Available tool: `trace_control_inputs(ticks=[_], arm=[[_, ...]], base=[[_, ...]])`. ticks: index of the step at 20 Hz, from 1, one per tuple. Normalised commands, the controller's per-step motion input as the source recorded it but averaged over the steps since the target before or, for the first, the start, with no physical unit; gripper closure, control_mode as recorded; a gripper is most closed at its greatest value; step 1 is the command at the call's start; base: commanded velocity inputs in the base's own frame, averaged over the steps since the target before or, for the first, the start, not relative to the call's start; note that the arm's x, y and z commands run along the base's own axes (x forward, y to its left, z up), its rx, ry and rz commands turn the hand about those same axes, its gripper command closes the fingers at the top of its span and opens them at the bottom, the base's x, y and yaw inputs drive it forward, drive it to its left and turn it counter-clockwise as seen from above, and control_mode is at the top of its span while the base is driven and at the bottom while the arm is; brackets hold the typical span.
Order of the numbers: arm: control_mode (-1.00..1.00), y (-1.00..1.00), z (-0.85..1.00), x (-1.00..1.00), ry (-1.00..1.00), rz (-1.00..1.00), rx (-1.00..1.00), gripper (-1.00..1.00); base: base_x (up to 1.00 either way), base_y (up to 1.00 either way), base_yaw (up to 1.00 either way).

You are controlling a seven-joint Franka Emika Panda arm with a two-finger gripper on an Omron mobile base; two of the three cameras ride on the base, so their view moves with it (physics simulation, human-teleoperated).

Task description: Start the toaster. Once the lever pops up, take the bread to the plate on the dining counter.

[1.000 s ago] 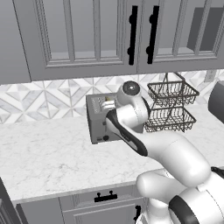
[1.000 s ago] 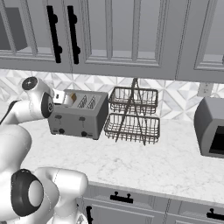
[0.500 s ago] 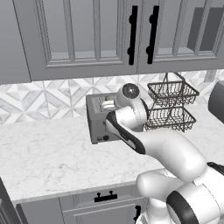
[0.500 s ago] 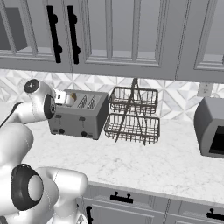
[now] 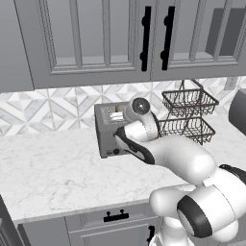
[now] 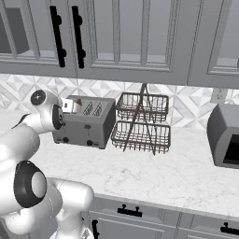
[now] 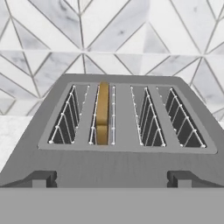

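The grey four-slot toaster stands on the marble counter against the tiled wall. The bread stands edge-on, golden, in the second slot from the left, mostly sunk in. Two dark grey levers sit low on the toaster's front edge in the hand view. My gripper hovers just above and in front of the toaster's top, open and holding nothing. Its fingers are hidden by the wrist in the left base view. The plate and the dining counter are out of view.
A two-tier black wire basket stands right beside the toaster. A dark grey appliance sits further right. Wall cabinets hang above. Bare counter stretches in front and to the left.
The wrist has crept slightly lower and closer over the toaster. Toaster, bread and basket have not moved, and the jaws stay open.
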Motion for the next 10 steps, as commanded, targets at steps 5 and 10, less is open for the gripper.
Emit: trace_control_inputs(ticks=[5,10], arm=[[-1.0,0.19,0.0,0.15,0.04,0.0,0.0,-1.0],[-1.0,0.24,-0.03,0.0,0.04,0.0,0.0,-1.0]], base=[[0.0,0.0,0.0],[0.0,0.0,0.0]])
